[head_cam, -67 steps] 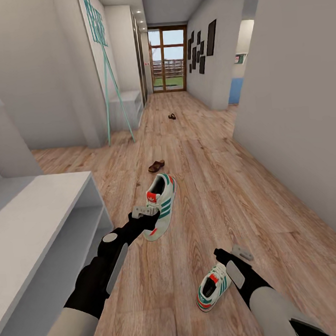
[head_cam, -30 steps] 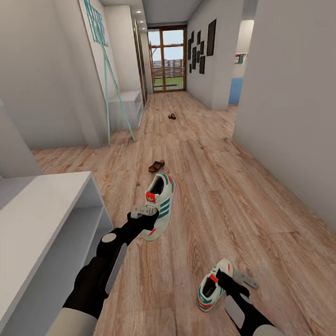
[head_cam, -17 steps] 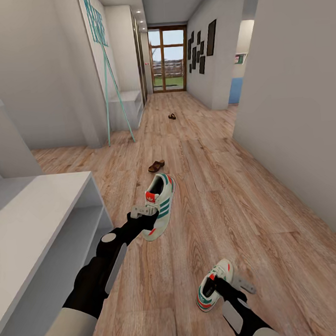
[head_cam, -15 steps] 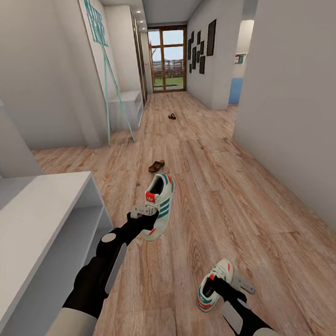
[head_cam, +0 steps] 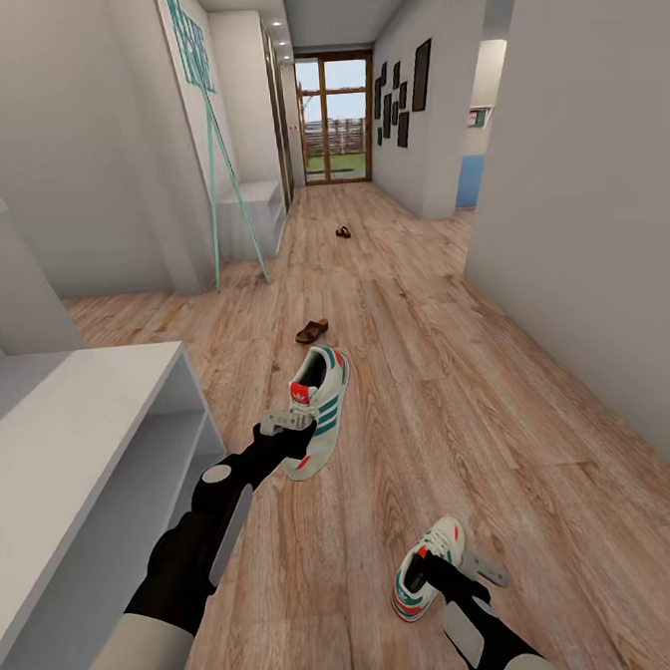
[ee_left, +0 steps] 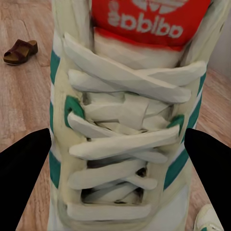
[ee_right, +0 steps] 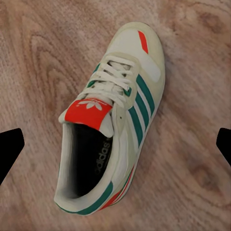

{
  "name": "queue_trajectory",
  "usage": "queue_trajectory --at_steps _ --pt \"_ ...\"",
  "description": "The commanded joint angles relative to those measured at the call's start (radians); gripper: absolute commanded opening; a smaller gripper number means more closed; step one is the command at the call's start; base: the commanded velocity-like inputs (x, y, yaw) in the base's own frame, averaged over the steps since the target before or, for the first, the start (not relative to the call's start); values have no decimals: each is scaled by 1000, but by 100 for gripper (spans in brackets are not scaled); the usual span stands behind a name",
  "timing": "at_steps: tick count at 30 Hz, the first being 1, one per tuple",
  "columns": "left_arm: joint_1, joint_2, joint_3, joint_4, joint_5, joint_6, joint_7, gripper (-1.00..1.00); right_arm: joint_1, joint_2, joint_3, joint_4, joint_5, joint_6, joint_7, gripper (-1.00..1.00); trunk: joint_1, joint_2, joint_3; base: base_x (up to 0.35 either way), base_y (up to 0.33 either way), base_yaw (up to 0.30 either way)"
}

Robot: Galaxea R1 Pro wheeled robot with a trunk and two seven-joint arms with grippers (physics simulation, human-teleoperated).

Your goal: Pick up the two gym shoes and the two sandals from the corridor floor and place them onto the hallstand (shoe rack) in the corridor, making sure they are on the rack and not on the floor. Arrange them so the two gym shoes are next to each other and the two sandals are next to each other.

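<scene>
Left gripper [head_cam: 299,424]: clamped on the far gym shoe [head_cam: 319,408], lifted off the corridor floor [head_cam: 460,406].
Right gripper [head_cam: 438,566]: fingers spread wide, hovering over the near gym shoe [head_cam: 423,569], which lies on the floor.
Sandals: near sandal [head_cam: 312,331] and far sandal [head_cam: 343,232], both on the floor, well apart.
Hallstand [head_cam: 72,433]: top bare.

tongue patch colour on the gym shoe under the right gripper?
Red-orange with a white logo, on the gym shoe; the right wrist view shows it best.

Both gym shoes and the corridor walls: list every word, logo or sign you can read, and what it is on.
"adidas", appearing mirrored: red tongue patch of the held gym shoe.
"adidas": insole of the gym shoe on the floor.
Teal lettering on the wall panel: too skewed to read.
Small sign far down the corridor: too small to read.
</scene>
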Motion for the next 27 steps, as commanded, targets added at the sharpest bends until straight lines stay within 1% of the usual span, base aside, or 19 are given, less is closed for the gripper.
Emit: queue_trajectory --at_steps 1,14,20,27 --pt "0 0 0 0 0 0 0 -100 0 0 0 0 0 0 0 100 0 0 0 0 0 0" --pt "0 1 1 0 0 0 1 -100 0 -1 0 -1 0 0 4 100 0 0 0 0 0 0" --pt "0 1 1 0 0 -1 2 -100 0 -1 0 -1 0 0 26 100 0 0 0 0 0 0" --pt "0 0 1 0 0 -1 3 -100 0 -1 0 -1 0 0 36 100 0 0 0 0 0 0"
